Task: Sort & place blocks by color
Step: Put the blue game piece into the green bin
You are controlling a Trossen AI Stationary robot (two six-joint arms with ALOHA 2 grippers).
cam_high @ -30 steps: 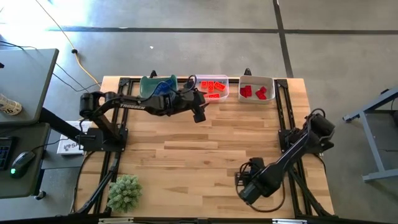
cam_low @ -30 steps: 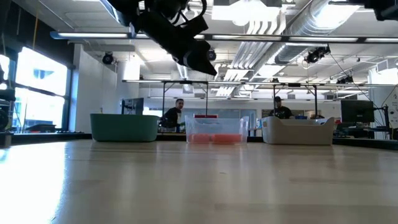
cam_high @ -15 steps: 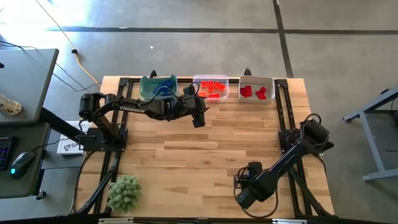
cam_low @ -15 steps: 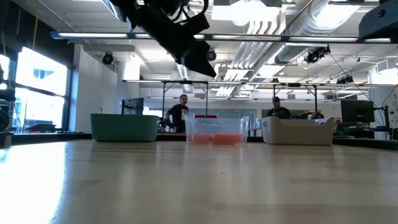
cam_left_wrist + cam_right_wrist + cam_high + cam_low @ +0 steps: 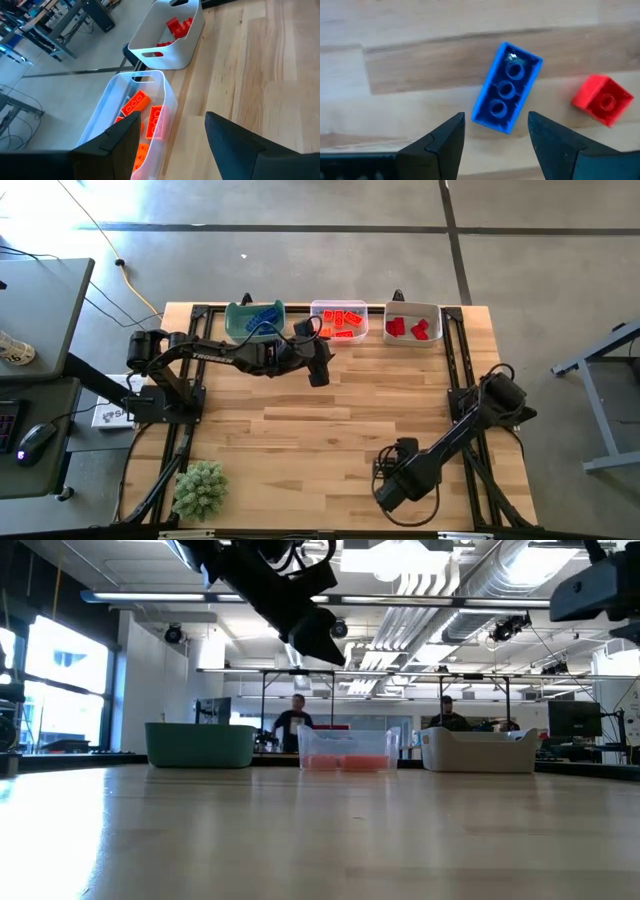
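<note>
Your right end effector (image 5: 495, 135) hangs with fingers wide and empty, the blue block (image 5: 506, 88) lying on the table (image 5: 420, 60) straight ahead at 12 o'clock. A red block (image 5: 601, 99) sits at its 3 o'clock.

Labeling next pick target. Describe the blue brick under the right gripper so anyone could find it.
Start at the right gripper, open, low over the wooden table near its front edge. Between its fingers in the right wrist view lies the blue brick, underside up, hollow tubes showing. It is long; the red brick beside it is small and squarish.
</note>
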